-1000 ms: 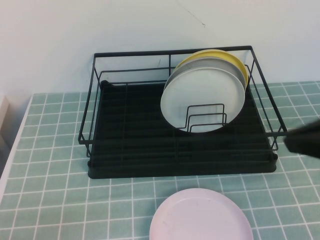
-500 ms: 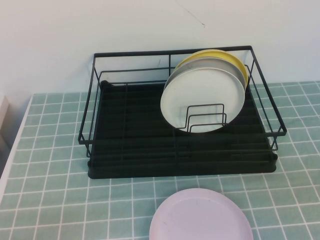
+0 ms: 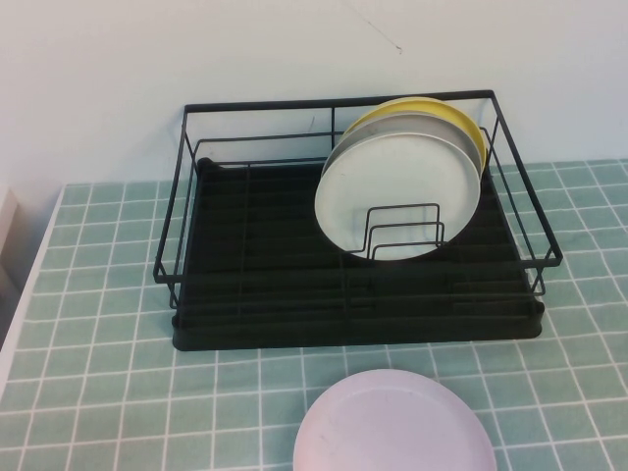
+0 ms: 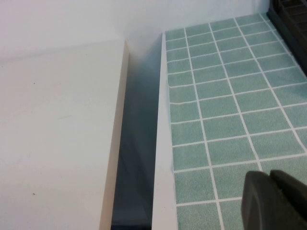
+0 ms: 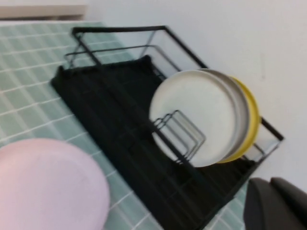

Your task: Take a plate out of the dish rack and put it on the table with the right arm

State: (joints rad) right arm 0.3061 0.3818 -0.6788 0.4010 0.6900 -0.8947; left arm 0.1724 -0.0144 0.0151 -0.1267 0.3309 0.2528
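High view: the dish rack [image 3: 255, 265] holds three plates upright at its right end, a whitish-grey plate [image 3: 397, 191] in front, a grey one [image 3: 461, 132] and a yellow one [image 3: 471, 126] behind. One pale pink plate [image 3: 392, 424] lies flat on the table [image 3: 88, 294] just before the rack. Left gripper [image 4: 276, 201] hangs by the table's left edge and right gripper [image 5: 276, 203] beyond the rack; their opening I cannot tell.

Setting presents as a kitchen counter mock-up. Evidence: a table [image 3: 98, 324] surfaced in small teal-green tiles with white grout, backed by a plain white wall [image 3: 245, 49], carrying a black wire dish rack [image 3: 294, 294] holding upright plates [image 3: 397, 191], with a pale pink plate [image 3: 392, 427] lying flat on the tiles just in front. A bare cream panel [image 4: 53, 134] stands beside the tiled edge, separated by a narrow gap.
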